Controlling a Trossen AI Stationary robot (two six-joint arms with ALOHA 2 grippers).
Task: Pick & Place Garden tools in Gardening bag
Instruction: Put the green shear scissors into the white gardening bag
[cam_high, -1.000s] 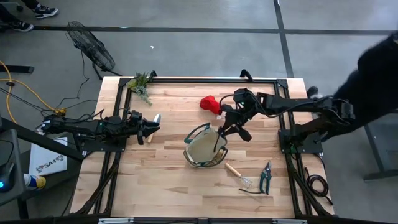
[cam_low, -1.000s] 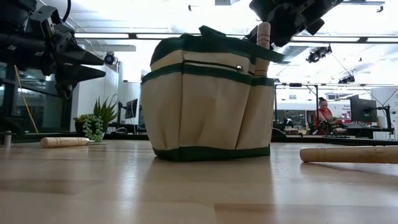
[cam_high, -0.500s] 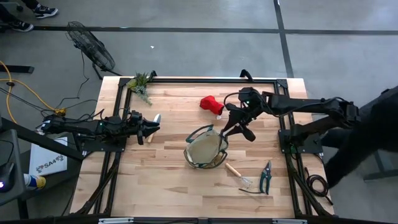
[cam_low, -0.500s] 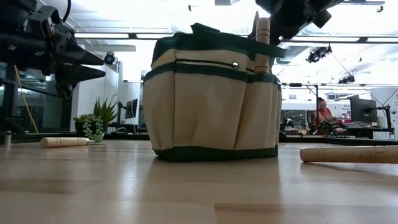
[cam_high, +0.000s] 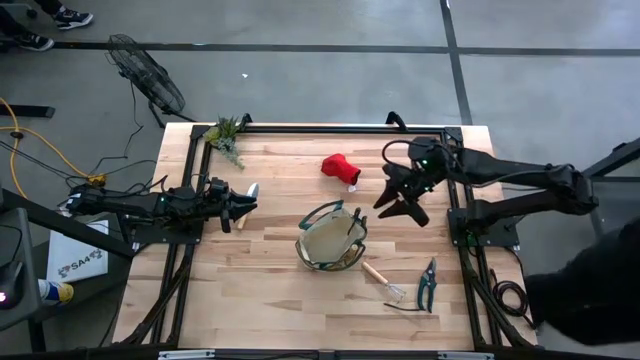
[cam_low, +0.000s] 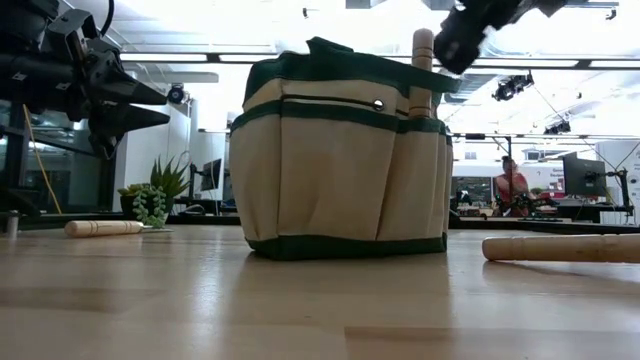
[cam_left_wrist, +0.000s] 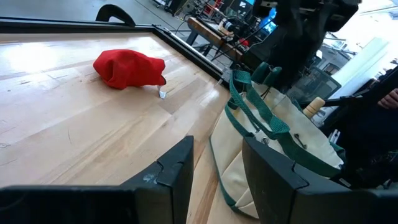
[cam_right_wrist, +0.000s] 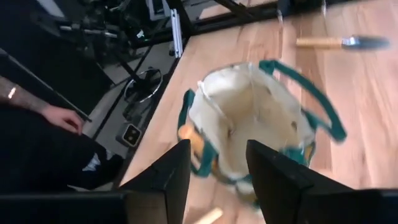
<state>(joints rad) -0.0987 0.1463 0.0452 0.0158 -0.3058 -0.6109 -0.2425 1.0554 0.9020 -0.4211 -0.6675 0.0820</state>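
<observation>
The tan gardening bag (cam_high: 331, 239) with green trim stands upright on the middle of the table. It also shows in the low view (cam_low: 340, 165). A wooden tool handle (cam_low: 423, 68) sticks up out of its side. My right gripper (cam_high: 396, 206) is open and empty, raised to the right of the bag. My left gripper (cam_high: 246, 204) is open and empty, hovering left of the bag. The red glove (cam_high: 340, 168) lies beyond the bag. A trowel (cam_high: 246, 200) lies under my left gripper. The wire rake (cam_high: 383, 280) and green-handled pruners (cam_high: 428, 285) lie at the near right.
A green plant sprig (cam_high: 226, 134) lies at the far left corner. A black frame (cam_high: 330, 128) borders the table. A person in dark clothes (cam_high: 590, 300) stands off the table's right side, with a hand (cam_right_wrist: 59, 117) in the right wrist view. Bare wood lies at the near left.
My right gripper has come off the wooden handle at the bag's right side and drawn away toward the table's right edge. The handle stays standing in the bag. The bag has shifted slightly and now sits upright.
</observation>
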